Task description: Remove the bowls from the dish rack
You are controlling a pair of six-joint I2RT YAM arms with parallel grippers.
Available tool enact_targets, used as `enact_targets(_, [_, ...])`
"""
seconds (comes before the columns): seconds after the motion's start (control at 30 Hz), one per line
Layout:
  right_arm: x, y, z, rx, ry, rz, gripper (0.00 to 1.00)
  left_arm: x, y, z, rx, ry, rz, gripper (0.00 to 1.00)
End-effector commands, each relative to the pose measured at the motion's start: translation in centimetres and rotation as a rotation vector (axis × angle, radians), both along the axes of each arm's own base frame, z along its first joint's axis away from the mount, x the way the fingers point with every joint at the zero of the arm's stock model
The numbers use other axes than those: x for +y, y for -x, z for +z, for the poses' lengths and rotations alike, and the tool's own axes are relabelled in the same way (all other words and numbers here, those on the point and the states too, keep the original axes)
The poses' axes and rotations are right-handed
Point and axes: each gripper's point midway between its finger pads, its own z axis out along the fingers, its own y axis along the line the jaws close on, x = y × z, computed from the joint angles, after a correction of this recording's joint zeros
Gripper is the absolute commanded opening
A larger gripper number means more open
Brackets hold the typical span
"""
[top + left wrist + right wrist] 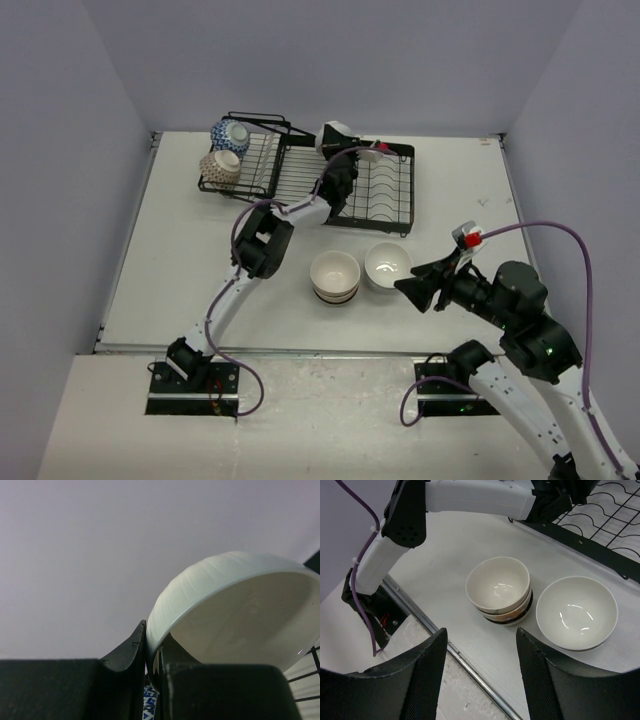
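1. White bowl (pixel 235 615): tipped on edge, held up over back edge of the dish rack (pixel 404 200).
2. L gripper (pixel 151 655) clenched on its rim.
3. Blue-patterned bowl (pixel 230 133) & tan bowl (pixel 222 168) sit in rack's small left section.
4. On table (pixel 180 270), in front of rack: stacked bowls (pixel 335 277), single white bowl (pixel 388 267) just beside.
5. R gripper (pixel 480 637) spread, empty, hovering near those.

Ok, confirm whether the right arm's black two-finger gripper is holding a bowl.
No, the right gripper is open and empty; the stacked cream ceramic bowls and the plain white round bowl sit free on the table.
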Motion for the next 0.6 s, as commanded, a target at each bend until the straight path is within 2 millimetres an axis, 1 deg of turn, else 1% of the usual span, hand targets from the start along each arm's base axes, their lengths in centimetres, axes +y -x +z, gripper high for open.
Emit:
enact_targets(0.0, [-0.1,-0.4,0.6,-0.039,0.001,-0.014,0.58,1.0,1.9,11.8,-0.207,0.311,0.005,0.0])
enact_targets(0.03, [-0.3,-0.5,0.5,-0.038,0.005,-0.022,0.58,0.6,2.2,12.6,-0.201,0.345,-0.011,0.0])
enact_targets(0.07, [-0.5,-0.6,0.7,-0.046,0.004,-0.036,0.58,0.3,2.5,13.9,-0.199,0.391,-0.026,0.0])
enact_targets(0.1, [-0.9,-0.8,0.8,-0.053,0.008,-0.064,0.59,-0.5,2.8,14.8,-0.166,0.464,-0.059,0.0])
enact_targets(0.17, [-1.4,-1.1,1.2,-0.069,0.002,-0.1,0.6,-1.3,3.3,16.2,-0.131,0.532,-0.092,0.0])
enact_targets(0.2, [-1.9,-1.5,1.3,-0.079,0.003,-0.138,0.62,-2.0,4.1,17.1,-0.106,0.58,-0.112,0.0])
enact_targets(0.27, [-2.6,-1.7,1.8,-0.096,-0.013,-0.186,0.62,-2.4,4.9,17.6,-0.054,0.614,-0.102,0.0])
enact_targets(0.3, [-3.0,-2.0,2.0,-0.097,-0.017,-0.213,0.63,-3.1,5.9,18.6,-0.04,0.685,-0.12,0.0])
enact_targets(0.37, [-4.2,-2.5,2.3,-0.096,-0.028,-0.3,0.65,-3.4,7.3,19.4,0.026,0.758,-0.105,0.0])
enact_targets(0.4, [-4.6,-2.7,2.2,-0.091,-0.026,-0.325,0.66,-4.1,8.5,19.9,0.043,0.79,-0.113,0.0])
enact_targets(0.43, [-5.4,-3.1,2.6,-0.091,-0.035,-0.387,0.69,-4.4,9.2,20.0,0.066,0.81,-0.118,0.0])
enact_targets(0.47, [-5.9,-3.3,2.8,-0.09,-0.042,-0.417,0.71,-4.4,10.0,19.2,0.124,0.805,-0.098,0.0])
enact_targets(0.5, [-6.2,-3.4,2.9,-0.085,-0.046,-0.44,0.73,-4.3,11.2,20.8,0.142,0.92,-0.119,0.0])
enact_targets(0.53, [-6.6,-3.3,3.2,-0.075,-0.063,-0.464,0.75,-4.3,11.9,20.6,0.192,0.952,-0.122,0.0])
enact_targets(0.57, [-7.1,-3.4,3.4,-0.073,-0.071,-0.503,0.77,-4.2,13.5,20.7,0.289,1.038,-0.136,0.0])
